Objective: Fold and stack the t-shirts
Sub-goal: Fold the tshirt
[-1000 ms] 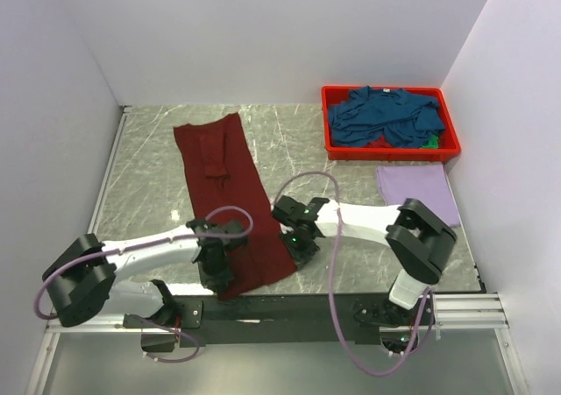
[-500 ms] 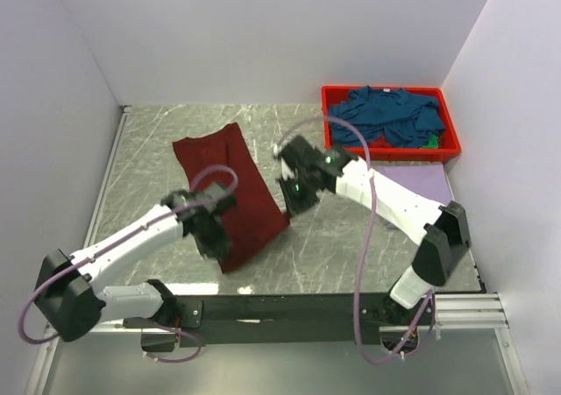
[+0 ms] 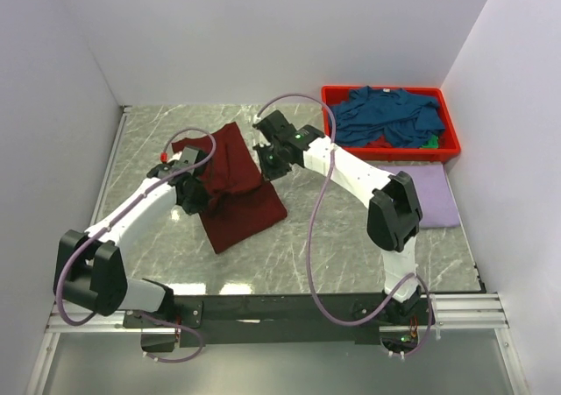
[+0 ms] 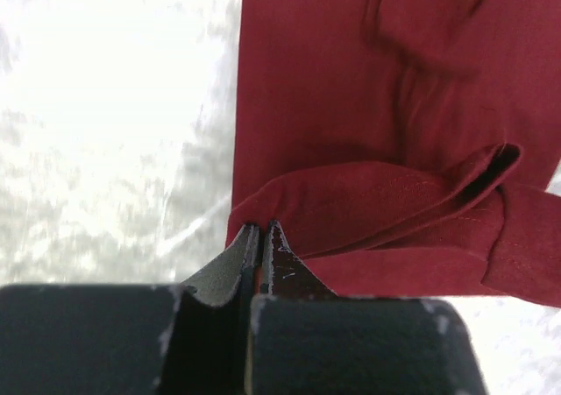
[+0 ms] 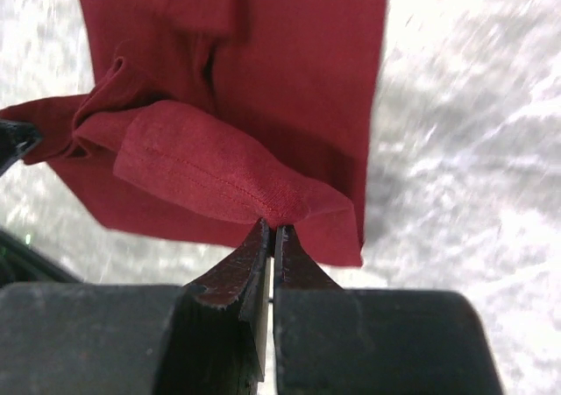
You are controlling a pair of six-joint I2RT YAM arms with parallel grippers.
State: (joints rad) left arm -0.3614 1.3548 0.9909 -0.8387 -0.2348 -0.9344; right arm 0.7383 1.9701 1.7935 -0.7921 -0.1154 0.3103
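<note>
On the left half of the table (image 3: 333, 229), from above, the maroon shirt (image 3: 241, 211) lies with its long axis running far to near, leaning right toward the near end. One flap is doubled over between the left gripper (image 3: 191, 193) and the right gripper (image 3: 267, 163), whose fingertips are hard to make out here. Teal shirts (image 3: 386, 115) fill the red bin (image 3: 390, 154). The right arm partly hides the lavender shirt (image 3: 434, 193).

Left wrist view: the left gripper (image 4: 260, 237) has its fingers pressed together, pinching a folded hem of the maroon shirt (image 4: 351, 106), which is cut off at the frame's right.

Right wrist view: the right gripper (image 5: 267, 233) likewise pinches a lifted corner of the maroon shirt (image 5: 289, 80). A dark tip at the left edge is possibly the other gripper.
</note>
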